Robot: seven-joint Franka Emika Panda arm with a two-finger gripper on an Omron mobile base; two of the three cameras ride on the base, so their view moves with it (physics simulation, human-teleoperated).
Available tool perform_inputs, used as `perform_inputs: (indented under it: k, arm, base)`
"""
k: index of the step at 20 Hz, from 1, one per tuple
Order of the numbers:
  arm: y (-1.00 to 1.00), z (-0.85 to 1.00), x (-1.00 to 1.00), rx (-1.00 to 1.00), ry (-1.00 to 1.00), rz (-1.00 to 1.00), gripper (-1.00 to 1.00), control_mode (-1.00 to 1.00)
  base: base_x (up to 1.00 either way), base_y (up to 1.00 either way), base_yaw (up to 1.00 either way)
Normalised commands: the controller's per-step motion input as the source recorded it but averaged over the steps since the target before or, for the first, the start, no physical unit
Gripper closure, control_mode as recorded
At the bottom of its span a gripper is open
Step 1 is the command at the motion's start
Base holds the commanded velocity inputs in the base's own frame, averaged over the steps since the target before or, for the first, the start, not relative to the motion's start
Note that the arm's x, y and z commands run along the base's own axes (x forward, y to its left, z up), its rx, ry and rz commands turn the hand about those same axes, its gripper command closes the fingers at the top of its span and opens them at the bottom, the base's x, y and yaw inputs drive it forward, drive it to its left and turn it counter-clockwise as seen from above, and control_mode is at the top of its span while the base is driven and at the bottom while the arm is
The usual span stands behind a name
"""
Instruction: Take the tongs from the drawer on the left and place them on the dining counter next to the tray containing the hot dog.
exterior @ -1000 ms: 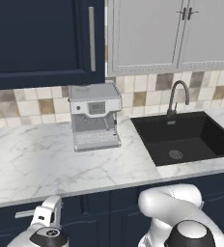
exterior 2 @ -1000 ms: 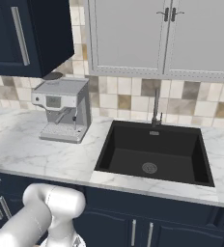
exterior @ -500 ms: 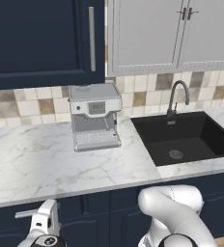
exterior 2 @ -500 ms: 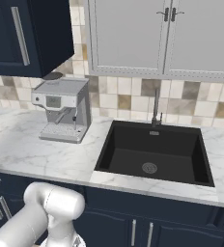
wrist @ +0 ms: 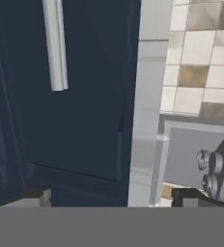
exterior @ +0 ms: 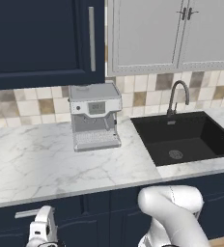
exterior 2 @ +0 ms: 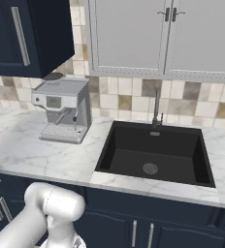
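Observation:
The drawer [wrist: 75,120] is a navy front, shut, with a short silver bar handle [wrist: 55,46] that runs up the rolled hand view. My gripper [wrist: 112,198] faces this front just below the marble counter's edge. It stands open, with one fingertip [wrist: 34,197] far from the other and nothing between them. In the left base view my hand [exterior: 41,230] hangs low at the left, right beside the drawer's handle [exterior: 24,212]. The tongs are hidden. The dining counter, the tray and the hot dog are out of view.
A silver coffee machine [exterior: 94,116] stands on the marble counter [exterior: 32,164], with a black sink [exterior: 184,137] and faucet [exterior: 176,96] to its right. Navy and grey wall cabinets hang above. Navy cabinet doors [exterior 2: 143,227] run under the counter.
My hand has sunk a little lower in front of the cabinets at the left. The arm's forward part has dropped out of the left base view. The jaws stay wide.

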Motion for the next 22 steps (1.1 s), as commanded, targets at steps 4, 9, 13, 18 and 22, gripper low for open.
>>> perform_inputs:
  k: [4, 9, 13, 18, 22]
  arm:
    - [0.18, -0.29, 0.12, 0.0, 0.0, 0.08, -1.0, -1.0]
    - [0.17, -0.28, 0.15, 0.0, 0.0, 0.08, -1.0, -1.0]
    - [0.16, -0.21, 0.23, 0.0, 0.0, 0.06, -1.0, -1.0]
    - [0.12, -0.13, 0.3, 0.0, 0.0, 0.03, -1.0, -1.0]
    - [0.05, -0.11, 0.28, 0.0, 0.0, 0.0, -1.0, -1.0]
  base:
    - [0.0, 0.0, 0.0]
    - [0.0, 0.0, 0.0]
    - [0.0, 0.0, 0.0]
    - [0.0, 0.0, 0.0]
    - [0.0, 0.0, 0.0]
